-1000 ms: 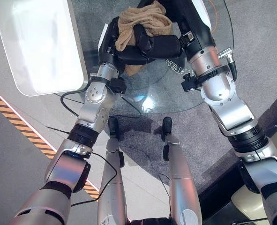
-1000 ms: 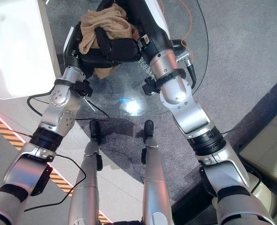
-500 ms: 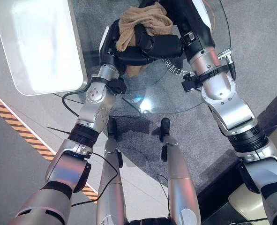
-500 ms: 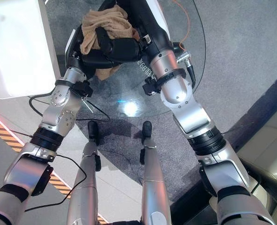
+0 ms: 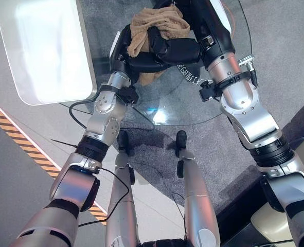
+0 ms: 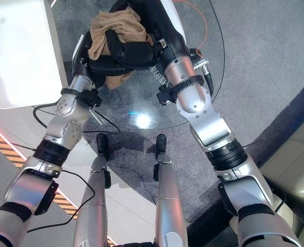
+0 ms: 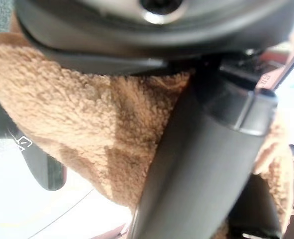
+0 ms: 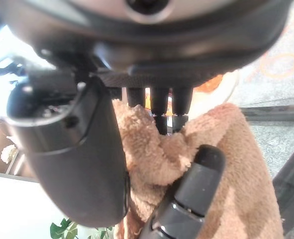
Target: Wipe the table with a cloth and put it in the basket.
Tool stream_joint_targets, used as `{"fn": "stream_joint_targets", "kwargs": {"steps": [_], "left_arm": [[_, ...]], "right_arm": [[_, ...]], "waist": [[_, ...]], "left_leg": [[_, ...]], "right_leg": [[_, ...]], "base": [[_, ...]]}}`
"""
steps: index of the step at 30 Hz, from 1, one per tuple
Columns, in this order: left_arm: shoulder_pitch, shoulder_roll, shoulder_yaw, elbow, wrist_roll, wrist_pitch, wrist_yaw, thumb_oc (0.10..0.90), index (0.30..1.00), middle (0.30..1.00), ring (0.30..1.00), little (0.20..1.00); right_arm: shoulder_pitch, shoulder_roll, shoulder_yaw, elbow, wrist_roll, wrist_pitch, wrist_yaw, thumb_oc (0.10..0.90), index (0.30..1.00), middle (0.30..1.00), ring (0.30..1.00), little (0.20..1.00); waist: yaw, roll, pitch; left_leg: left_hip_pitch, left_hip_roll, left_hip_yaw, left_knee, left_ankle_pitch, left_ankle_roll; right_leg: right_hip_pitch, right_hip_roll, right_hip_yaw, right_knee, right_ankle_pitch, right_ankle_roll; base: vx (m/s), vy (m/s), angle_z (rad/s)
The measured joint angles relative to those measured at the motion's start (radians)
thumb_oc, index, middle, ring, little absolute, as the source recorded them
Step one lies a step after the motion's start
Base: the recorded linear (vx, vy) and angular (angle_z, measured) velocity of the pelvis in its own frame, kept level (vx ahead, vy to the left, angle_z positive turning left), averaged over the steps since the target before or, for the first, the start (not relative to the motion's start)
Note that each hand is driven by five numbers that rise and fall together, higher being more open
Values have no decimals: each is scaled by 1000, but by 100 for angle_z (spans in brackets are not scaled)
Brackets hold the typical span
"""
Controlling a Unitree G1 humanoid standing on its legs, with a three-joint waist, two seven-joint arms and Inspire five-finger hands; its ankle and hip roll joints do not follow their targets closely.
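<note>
Brown and fluffy, the cloth (image 5: 157, 25) is held up between the two dark hands, above the far part of the round glass table (image 5: 193, 103). It is bunched into a soft lump, and one corner hangs down below the hands toward the glass. The left hand (image 5: 141, 60) is seen under the cloth, with a finger (image 5: 155, 40) of the right hand curled up and over the front of it, so the cloth is gripped there. In the left wrist view the cloth (image 7: 87, 134) is pressed right against the palm. The right hand (image 6: 141, 15) is placed at the far side of the cloth; in the right wrist view its thumb (image 8: 72, 154) and a bent finger (image 8: 186, 199) are closed on the cloth (image 8: 211, 169), so it is pinched from that side too. A big white tray-like thing (image 5: 43, 46) is seen just beside the table, on the robot's left.
</note>
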Motion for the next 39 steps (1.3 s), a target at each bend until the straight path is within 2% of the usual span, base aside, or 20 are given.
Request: {"fn": "stream_joint_targets", "kwargs": {"steps": [23,39], "left_arm": [[0,0,4,8,-22,14,-12,100,300,300,300,200],[5,-10,4,20,-97,48,-42,100,300,300,300,200]], "right_arm": [[0,-4,-1,10,31,2,6,800,900,900,900,900],[0,3,-9,11,77,2,7,800,900,900,900,900]], "waist": [[0,-5,0],[1,-15,0]], "left_leg": [[6,1,-1,2,0,0],[7,1,-2,2,-2,1]], "right_leg": [[10,1,-2,-3,0,0],[13,2,-2,-8,1,0]], "base": [[0,0,0],[0,0,0]]}}
